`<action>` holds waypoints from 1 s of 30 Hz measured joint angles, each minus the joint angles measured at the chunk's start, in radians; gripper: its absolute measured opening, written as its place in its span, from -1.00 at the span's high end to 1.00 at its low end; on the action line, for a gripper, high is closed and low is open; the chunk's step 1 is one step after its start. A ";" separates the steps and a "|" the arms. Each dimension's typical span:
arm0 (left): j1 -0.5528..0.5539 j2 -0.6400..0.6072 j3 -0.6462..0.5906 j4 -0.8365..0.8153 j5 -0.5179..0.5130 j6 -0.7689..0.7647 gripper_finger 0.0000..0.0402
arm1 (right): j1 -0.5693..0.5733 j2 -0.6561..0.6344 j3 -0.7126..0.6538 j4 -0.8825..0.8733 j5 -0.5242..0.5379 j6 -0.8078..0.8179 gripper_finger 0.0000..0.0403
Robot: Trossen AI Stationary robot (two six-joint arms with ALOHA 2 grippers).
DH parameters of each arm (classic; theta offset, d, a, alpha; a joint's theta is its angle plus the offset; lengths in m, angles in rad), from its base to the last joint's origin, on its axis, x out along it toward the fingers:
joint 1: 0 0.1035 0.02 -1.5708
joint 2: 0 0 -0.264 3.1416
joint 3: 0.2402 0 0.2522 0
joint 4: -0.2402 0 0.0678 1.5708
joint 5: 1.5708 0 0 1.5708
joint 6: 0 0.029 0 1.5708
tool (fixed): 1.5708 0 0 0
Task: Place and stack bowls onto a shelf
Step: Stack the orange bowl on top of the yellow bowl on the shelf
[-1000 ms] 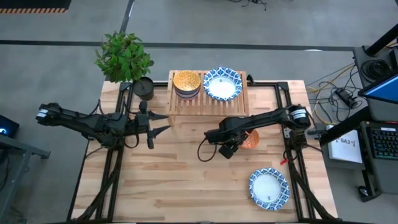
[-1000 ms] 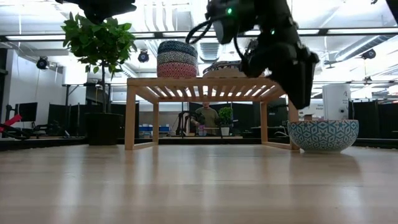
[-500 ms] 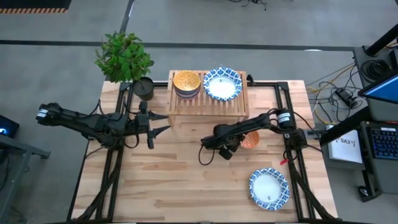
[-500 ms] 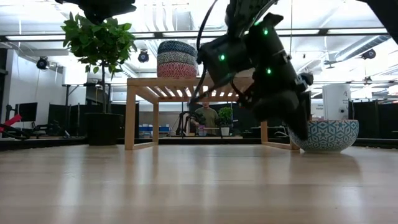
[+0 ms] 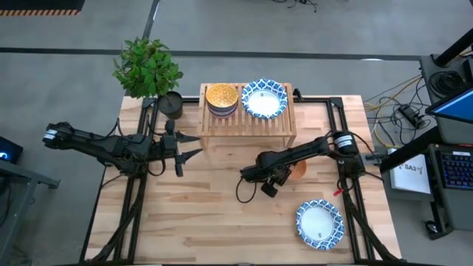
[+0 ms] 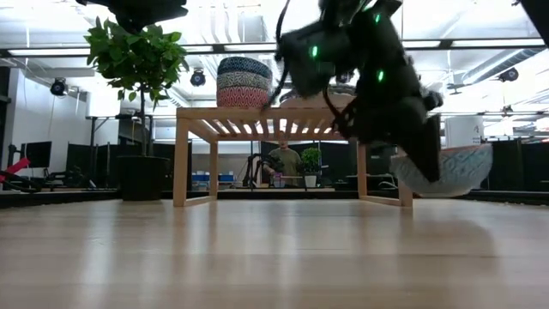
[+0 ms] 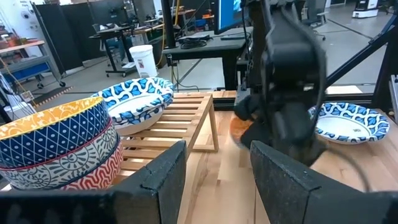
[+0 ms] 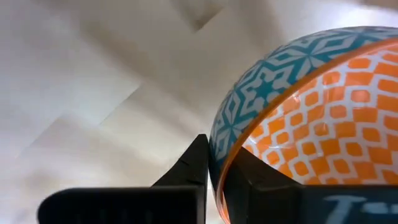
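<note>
High view: right gripper (image 5: pixel 284 175) low over the table (image 5: pixel 222 222) at centre-right of the frame, just below the shelf (image 5: pixel 248 118), fingers pinching the rim of the orange bowl (image 5: pixel 298 169). Right wrist view: orange bowl (image 8: pixel 311 118) filling the right half of the frame, teal star pattern outside, orange lattice inside, rim clamped between the two dark fingers (image 8: pixel 196 165). Low view: same bowl (image 6: pixel 446 167) at right of frame, tilted and lifted clear of the tabletop, partly hidden behind the right arm.

Left gripper (image 5: pixel 194 145) at centre-left of the high view, hanging above the table left of the shelf, fingers part open, holding nothing. Left wrist view: both dark fingers (image 7: pixel 165 171) apart at the bottom of the frame.

On the shelf, upper centre of the high view: a stack of small bowls (image 5: pixel 222 99) at left with the yellow one on top, and a wide blue-rimmed bowl (image 5: pixel 264 100) at right, the two just beside each other. Low view: dark blue-grey bowl over pink in the stack (image 6: pixel 244 81).

Another blue-rimmed bowl (image 5: pixel 320 224) on the table at lower right of the high view, well apart from the shelf. Potted plant (image 5: pixel 150 72) at upper left, beside the shelf's left end. A person (image 6: pixel 283 163) far back in the low view, seen under the shelf.
</note>
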State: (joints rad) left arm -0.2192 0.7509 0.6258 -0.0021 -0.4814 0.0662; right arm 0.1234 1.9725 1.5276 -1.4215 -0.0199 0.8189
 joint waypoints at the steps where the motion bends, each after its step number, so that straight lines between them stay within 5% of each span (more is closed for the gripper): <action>1: 0.000 0.000 0.000 0.000 -0.002 0.000 0.19 | 0.007 -0.014 0.000 0.006 -0.032 -0.003 0.93; 7: 0.000 0.000 0.000 0.000 -0.006 0.000 0.19 | 0.055 -0.143 0.007 0.193 -0.263 -0.066 0.93; 12: 0.000 -0.002 0.000 -0.023 -0.008 0.003 0.19 | 0.067 -0.258 0.068 0.413 -0.254 -0.075 0.93; 18: 0.000 -0.035 0.000 -0.058 -0.010 -0.001 0.19 | 0.078 -0.332 0.215 0.538 0.053 -0.267 0.93; 24: 0.000 -0.114 0.000 -0.161 -0.041 -0.053 0.19 | 0.062 -0.319 0.411 0.535 0.445 -0.778 0.93; 30: 0.000 -0.173 0.000 -0.221 -0.044 -0.105 0.19 | -0.027 -0.243 0.595 0.554 0.527 -1.229 0.93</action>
State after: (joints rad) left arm -0.2188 0.5776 0.6258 -0.2227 -0.5255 -0.0384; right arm 0.0965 1.7295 2.1226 -0.8677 0.5071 -0.4097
